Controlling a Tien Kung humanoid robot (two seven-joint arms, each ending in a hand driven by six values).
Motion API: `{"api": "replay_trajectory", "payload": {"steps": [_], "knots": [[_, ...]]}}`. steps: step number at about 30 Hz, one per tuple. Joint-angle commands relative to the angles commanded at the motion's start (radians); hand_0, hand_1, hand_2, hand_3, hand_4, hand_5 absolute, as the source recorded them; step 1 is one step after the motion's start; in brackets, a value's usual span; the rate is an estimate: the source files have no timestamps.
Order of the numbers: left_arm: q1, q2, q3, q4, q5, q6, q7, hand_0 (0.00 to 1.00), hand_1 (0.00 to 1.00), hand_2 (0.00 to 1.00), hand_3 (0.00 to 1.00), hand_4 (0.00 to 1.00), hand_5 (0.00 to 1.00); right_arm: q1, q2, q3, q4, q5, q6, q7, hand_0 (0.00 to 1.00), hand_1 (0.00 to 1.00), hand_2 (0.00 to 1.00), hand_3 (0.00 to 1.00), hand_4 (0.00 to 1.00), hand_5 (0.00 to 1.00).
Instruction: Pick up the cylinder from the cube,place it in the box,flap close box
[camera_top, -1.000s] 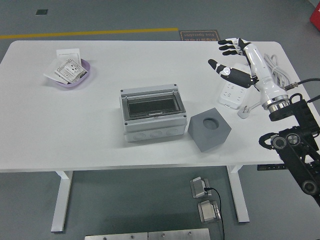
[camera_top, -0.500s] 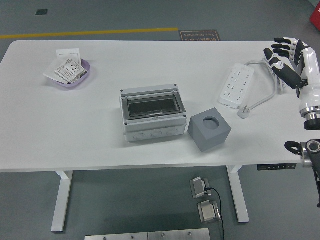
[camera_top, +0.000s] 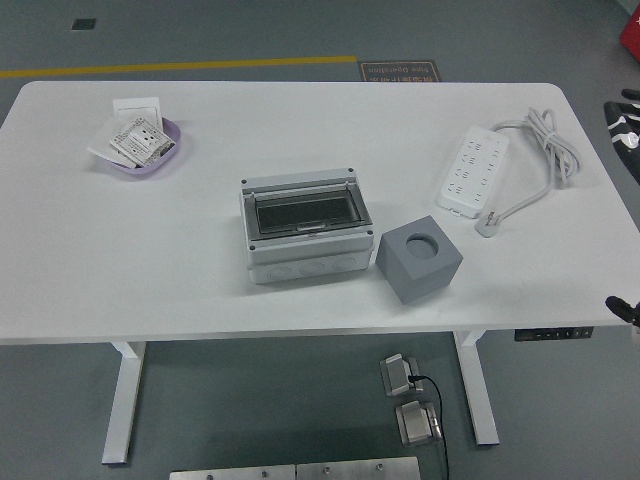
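A grey box (camera_top: 305, 230) with a clear hinged flap stands at the table's middle, and the flap lies shut over it. To its right a grey cube (camera_top: 418, 260) shows a round hole in its top, and the hole is empty. No cylinder shows anywhere on the table. Only the spread fingertips of my right hand (camera_top: 627, 120) show, at the right edge beyond the table, and they hold nothing. My left arm is out of view.
A white power strip (camera_top: 472, 170) with a coiled cable (camera_top: 545, 140) lies at the back right. A purple dish (camera_top: 145, 148) with paper packets sits at the back left. A black arm part (camera_top: 622, 306) shows at the lower right edge.
My right hand has drawn back to the right, from above the power strip to the picture's edge. The box, the cube and the power strip have not moved.
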Motion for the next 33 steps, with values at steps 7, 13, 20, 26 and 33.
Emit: {"api": "replay_trajectory", "payload": {"steps": [7, 13, 20, 26, 33], "knots": [[-0.001, -0.009, 0.006, 0.0, -0.014, 0.002, -0.001, 0.708, 0.71, 0.625, 0.72, 0.775, 0.567, -0.01, -0.002, 0.032, 0.006, 0.002, 0.0, 0.001, 0.689, 0.604, 0.624, 0.639, 0.826, 0.458], [-0.002, -0.003, 0.001, 0.0, -0.008, 0.001, 0.002, 0.709, 0.71, 0.625, 0.72, 0.774, 0.566, -0.005, -0.009, 0.037, 0.005, -0.001, 0.0, -0.001, 0.689, 0.602, 0.623, 0.638, 0.823, 0.457], [-0.006, 0.005, -0.006, 0.0, 0.006, -0.002, 0.004, 0.709, 0.71, 0.625, 0.72, 0.775, 0.565, -0.001, -0.013, 0.035, 0.005, -0.006, 0.001, -0.002, 0.688, 0.601, 0.623, 0.637, 0.823, 0.459], [-0.008, 0.009, -0.01, 0.0, 0.014, -0.004, 0.006, 0.709, 0.71, 0.625, 0.721, 0.775, 0.565, -0.006, -0.015, 0.05, 0.01, -0.005, 0.002, -0.001, 0.688, 0.6, 0.622, 0.635, 0.82, 0.458], [0.0, 0.011, -0.013, 0.0, 0.016, -0.003, 0.007, 0.709, 0.71, 0.625, 0.721, 0.775, 0.565, -0.015, -0.013, 0.072, 0.013, -0.003, 0.005, 0.0, 0.688, 0.6, 0.622, 0.637, 0.819, 0.457]]}}
